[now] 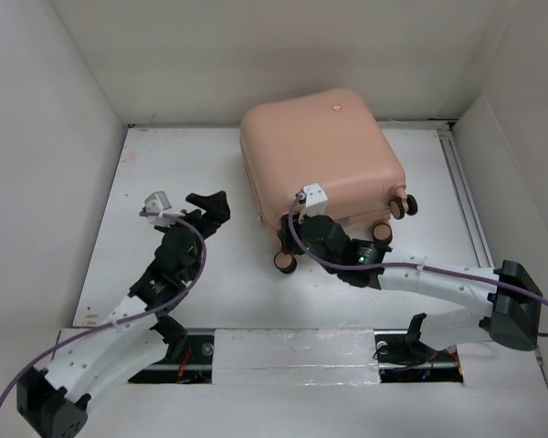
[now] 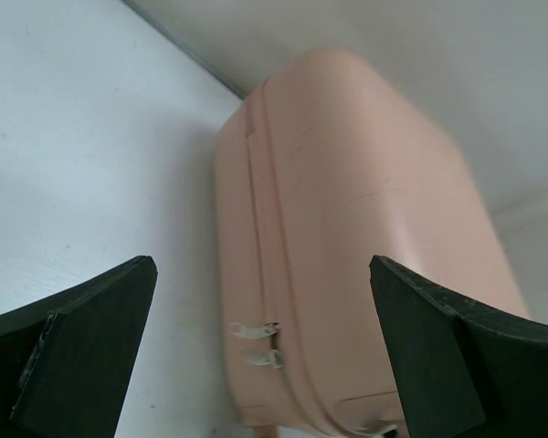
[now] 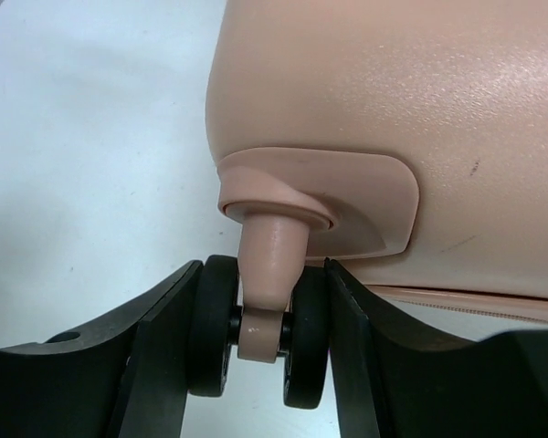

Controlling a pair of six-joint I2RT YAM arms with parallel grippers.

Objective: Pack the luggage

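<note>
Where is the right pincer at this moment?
The right pincer is shut on a wheel in its wrist view. In the top view it sits mid-table at the suitcase's near edge, right of the left pincer.

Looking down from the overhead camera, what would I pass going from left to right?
Left gripper, open → the luggage → the right arm's black joint. The right gripper, clamped on a wheel, overlaps the luggage in that view, so it is left out.
</note>
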